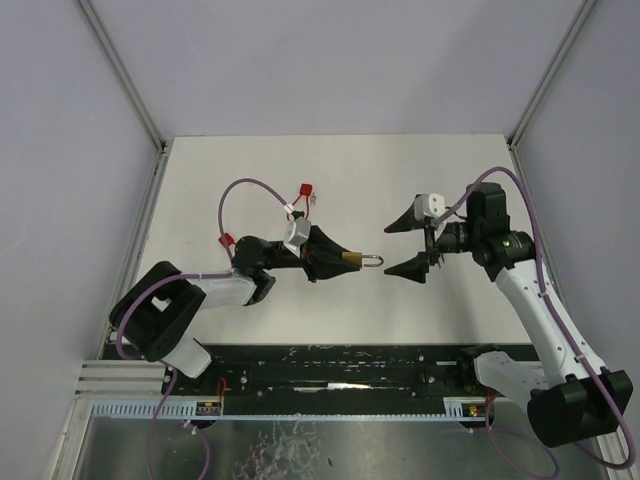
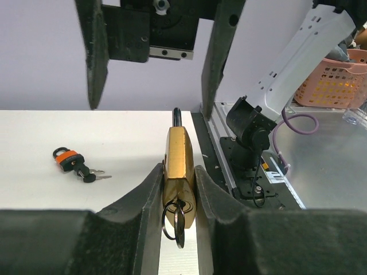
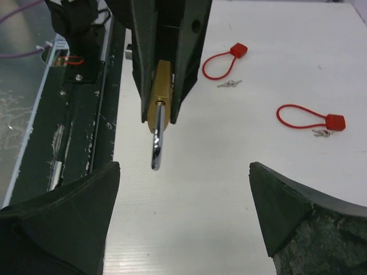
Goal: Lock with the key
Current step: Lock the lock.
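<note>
Brass-yellow padlock (image 2: 179, 166) with silver shackle (image 3: 156, 150); red cable locks (image 3: 238, 49) on white table (image 1: 400, 185).

No legible text, label, brand, number or sign on anything in any view

Lilac walls (image 1: 300, 60), white table (image 1: 400, 180)

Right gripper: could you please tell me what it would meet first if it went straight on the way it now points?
Most likely the shackle of the padlock that the left gripper holds facing it; the right gripper stands open, so the shackle may slip inside it.
</note>
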